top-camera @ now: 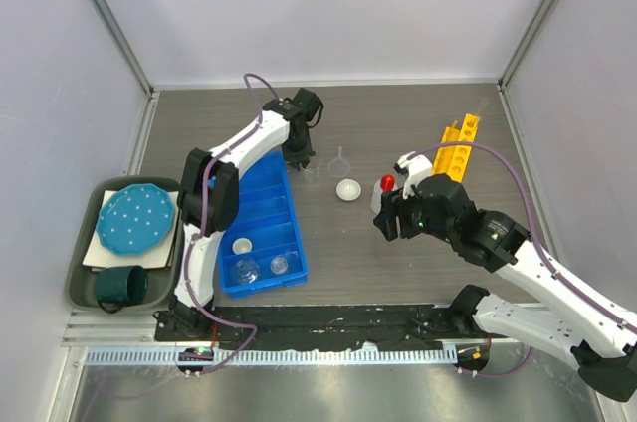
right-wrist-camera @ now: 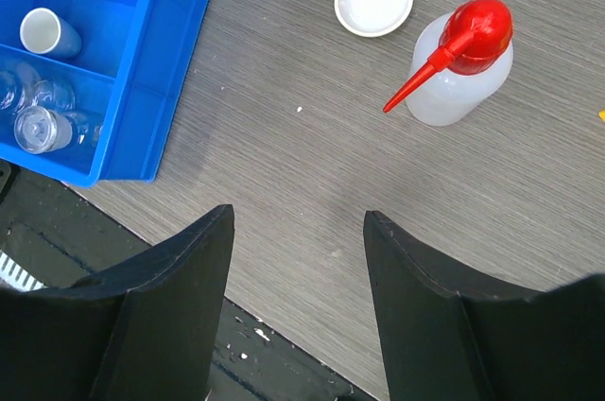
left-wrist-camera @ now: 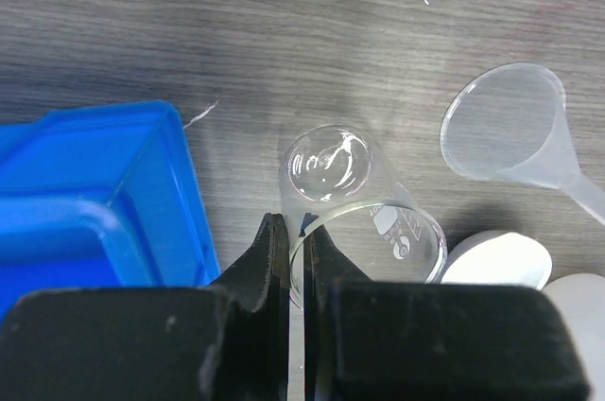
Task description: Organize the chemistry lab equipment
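Left end effector [left-wrist-camera: 295,233] is clamped on the beaker [left-wrist-camera: 352,191] rim. Best lift it level toward the blue tray [left-wrist-camera: 163,200] at 9 o'clock. Right end effector [right-wrist-camera: 298,217] stands apart.

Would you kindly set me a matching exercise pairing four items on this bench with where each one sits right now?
Things:
1. small clear glass beaker
2. red-capped clear squeeze bottle
3. dark teal mug
4. small white cup

Places:
A. inside the grey bin
B. rim pinched by the shut left claw
C. in a compartment of the blue divided tray
D. upright on the table, ahead of the open right claw

Pairs: 1-B, 2-D, 3-A, 4-C
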Robot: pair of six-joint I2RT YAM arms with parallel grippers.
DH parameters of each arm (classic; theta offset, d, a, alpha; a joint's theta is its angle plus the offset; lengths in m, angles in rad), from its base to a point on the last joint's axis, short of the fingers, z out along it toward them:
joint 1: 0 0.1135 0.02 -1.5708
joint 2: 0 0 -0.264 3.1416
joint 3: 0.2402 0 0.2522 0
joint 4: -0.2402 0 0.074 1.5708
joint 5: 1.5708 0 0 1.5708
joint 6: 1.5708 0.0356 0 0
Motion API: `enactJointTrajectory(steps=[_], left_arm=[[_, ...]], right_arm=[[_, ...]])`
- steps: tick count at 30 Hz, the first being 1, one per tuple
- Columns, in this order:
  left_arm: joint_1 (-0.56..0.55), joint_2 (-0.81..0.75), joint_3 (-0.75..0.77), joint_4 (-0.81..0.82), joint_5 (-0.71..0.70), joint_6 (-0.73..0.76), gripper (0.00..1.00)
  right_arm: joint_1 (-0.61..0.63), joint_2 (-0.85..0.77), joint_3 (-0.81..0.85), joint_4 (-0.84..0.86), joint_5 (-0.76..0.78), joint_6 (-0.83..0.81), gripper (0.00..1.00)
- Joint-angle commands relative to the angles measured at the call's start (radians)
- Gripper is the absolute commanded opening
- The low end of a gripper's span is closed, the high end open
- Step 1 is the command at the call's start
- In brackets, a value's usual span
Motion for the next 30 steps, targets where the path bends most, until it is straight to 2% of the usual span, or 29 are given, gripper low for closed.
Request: enactJointTrajectory(steps=[1,6,9,17,23,30], left_arm=[[-0.007,-0.136,0.059,-0.066,-0.041,0.026,0.00],[-0.029,-0.268,0.037,-0.126,-0.070,0.016,0.00],[-0.042,-0.369,-0.028,-0.147,-0.099,0.005,0.00],[-0.090,-0.694,-0.367,-0.112,-0.141,-0.076,0.00],[-0.208,-0.832,-0.574,-0.115,-0.196,-0.167,0.00],[-0.248,-0.984,-0.820,-0.034,-0.196,-0.257,0.00]], right_arm=[[0.006,-0.022,0.000,0.055,-0.013,-0.001,0.63],[0.007,-0.015,0.000,0.054,0.000,0.007,0.63],[0.012,-0.005,0.005,0.060,-0.003,0.007,0.63],[0.018,0.040,0.003,0.074,-0.016,0.013,0.63],[0.052,0.052,0.011,0.075,-0.015,0.042,0.63],[0.099,0.063,0.040,0.041,0.023,0.070,0.63]])
